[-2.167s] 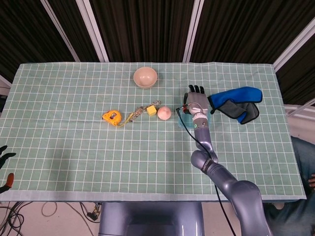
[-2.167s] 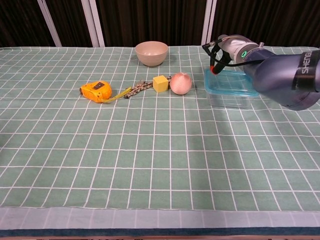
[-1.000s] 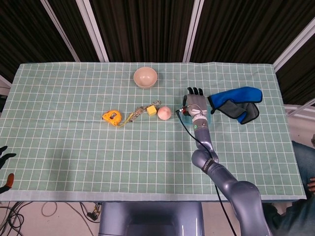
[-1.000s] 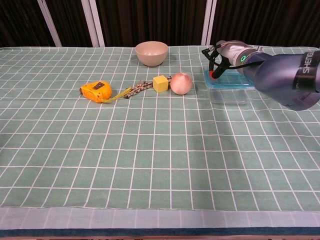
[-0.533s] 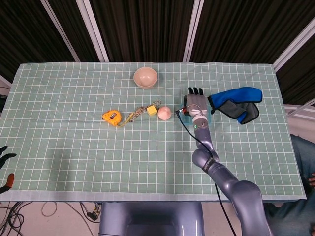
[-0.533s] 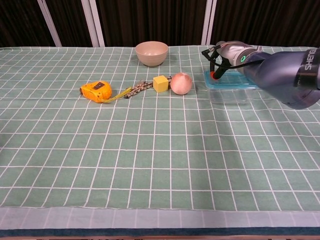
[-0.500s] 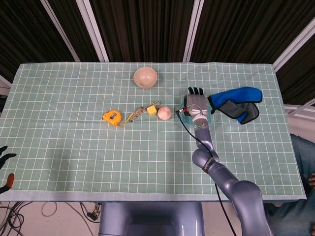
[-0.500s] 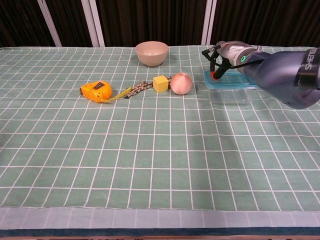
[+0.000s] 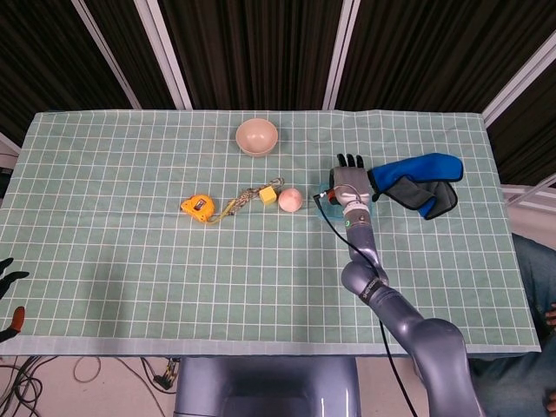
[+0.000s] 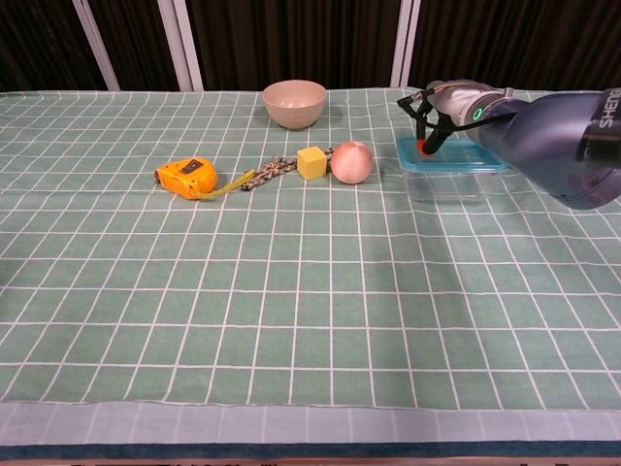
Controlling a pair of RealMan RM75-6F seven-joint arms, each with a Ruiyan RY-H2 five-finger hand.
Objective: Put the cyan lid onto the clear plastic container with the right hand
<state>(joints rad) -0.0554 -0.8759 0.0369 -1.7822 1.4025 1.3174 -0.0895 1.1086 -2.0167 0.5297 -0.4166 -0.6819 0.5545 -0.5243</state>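
One hand [image 9: 349,186] slightly farther right.

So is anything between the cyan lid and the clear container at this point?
Nothing visible. The cyan lid already sits on top of the clear container, with the right hand over it.

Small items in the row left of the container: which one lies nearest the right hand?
The pink ball, at the row's right end beside the clear container under the right hand. The yellow cube and orange tape measure lie further left.
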